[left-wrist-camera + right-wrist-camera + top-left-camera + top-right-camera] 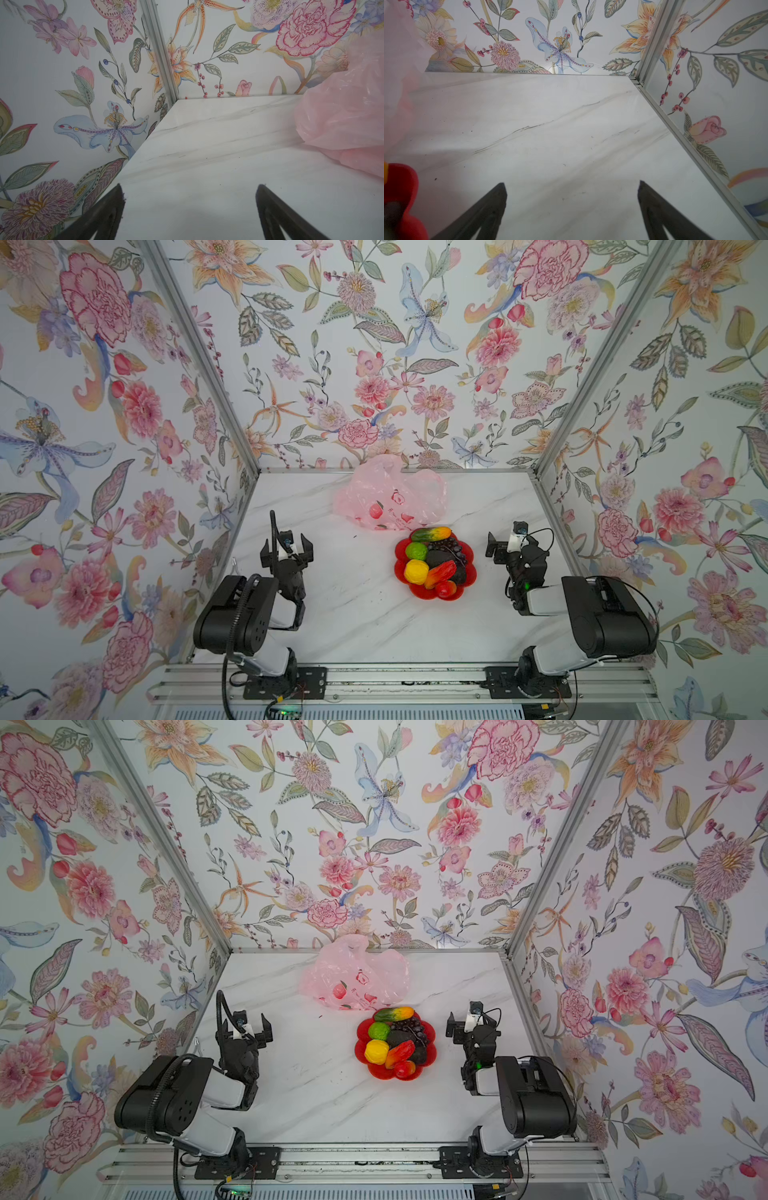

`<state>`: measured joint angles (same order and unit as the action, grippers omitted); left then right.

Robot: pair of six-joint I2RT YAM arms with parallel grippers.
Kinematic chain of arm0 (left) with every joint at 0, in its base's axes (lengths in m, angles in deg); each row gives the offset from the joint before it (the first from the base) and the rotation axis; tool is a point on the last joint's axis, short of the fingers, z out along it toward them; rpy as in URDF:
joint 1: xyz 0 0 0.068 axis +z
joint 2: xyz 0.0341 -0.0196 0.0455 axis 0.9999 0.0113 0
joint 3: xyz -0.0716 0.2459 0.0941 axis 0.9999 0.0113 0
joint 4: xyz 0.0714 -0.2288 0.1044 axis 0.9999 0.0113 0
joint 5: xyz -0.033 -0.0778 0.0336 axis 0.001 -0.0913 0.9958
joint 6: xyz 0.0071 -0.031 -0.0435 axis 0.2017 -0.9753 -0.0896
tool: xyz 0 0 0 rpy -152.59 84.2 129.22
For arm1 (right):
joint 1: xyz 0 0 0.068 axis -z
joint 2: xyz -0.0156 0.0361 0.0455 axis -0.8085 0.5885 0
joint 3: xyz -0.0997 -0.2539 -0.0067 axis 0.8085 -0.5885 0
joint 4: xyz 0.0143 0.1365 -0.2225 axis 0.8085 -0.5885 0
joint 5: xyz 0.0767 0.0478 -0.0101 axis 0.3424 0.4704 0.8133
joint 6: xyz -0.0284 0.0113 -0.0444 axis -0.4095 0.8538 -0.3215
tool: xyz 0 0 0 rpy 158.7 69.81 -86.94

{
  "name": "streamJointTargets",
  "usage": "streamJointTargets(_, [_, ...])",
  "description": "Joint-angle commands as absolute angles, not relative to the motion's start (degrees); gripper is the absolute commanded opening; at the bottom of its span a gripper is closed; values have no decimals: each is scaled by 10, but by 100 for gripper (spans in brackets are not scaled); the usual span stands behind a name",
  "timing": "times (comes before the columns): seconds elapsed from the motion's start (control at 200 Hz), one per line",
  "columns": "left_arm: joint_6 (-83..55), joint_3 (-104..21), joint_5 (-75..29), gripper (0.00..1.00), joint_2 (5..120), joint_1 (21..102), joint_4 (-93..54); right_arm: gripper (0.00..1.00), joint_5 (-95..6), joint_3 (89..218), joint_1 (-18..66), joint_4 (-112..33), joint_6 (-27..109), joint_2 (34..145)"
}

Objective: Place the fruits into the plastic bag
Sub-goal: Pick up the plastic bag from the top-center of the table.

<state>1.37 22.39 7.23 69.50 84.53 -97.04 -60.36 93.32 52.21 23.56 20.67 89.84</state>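
Note:
The fruits lie heaped in a red flower-shaped dish (400, 552): a yellow lemon (416, 571), green lime (416, 550), green-orange mango (430, 534), purple grapes (451, 547), a black avocado (440, 559), a red-orange piece (440, 573) and a red apple (445, 589). The crumpled pink plastic bag (390, 497) lies just behind the dish, near the back wall. My left gripper (286, 546) hovers open to the left of the dish, holding nothing. My right gripper (503, 541) stands open to the dish's right, also holding nothing. Only bare marble shows between the fingertips (119, 187) (502, 186) in both wrist views.
Flowered walls with metal corner posts (552, 448) close in the marble table (357, 614) on three sides. A metal rail (395, 680) carrying both arm bases runs along the front edge. The dish's red rim (400, 182) shows beside my right gripper.

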Motion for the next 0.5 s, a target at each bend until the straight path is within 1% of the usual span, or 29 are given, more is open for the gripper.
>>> streamJointTargets(0.0, [17, 215, 75, 99, 696, 845, -985, 99, -608, 941, 525, 230, 215, 901])
streamJointTargets(0.495, [17, 216, 75, 99, 696, 845, -985, 99, -608, 941, 525, 229, 215, 901])
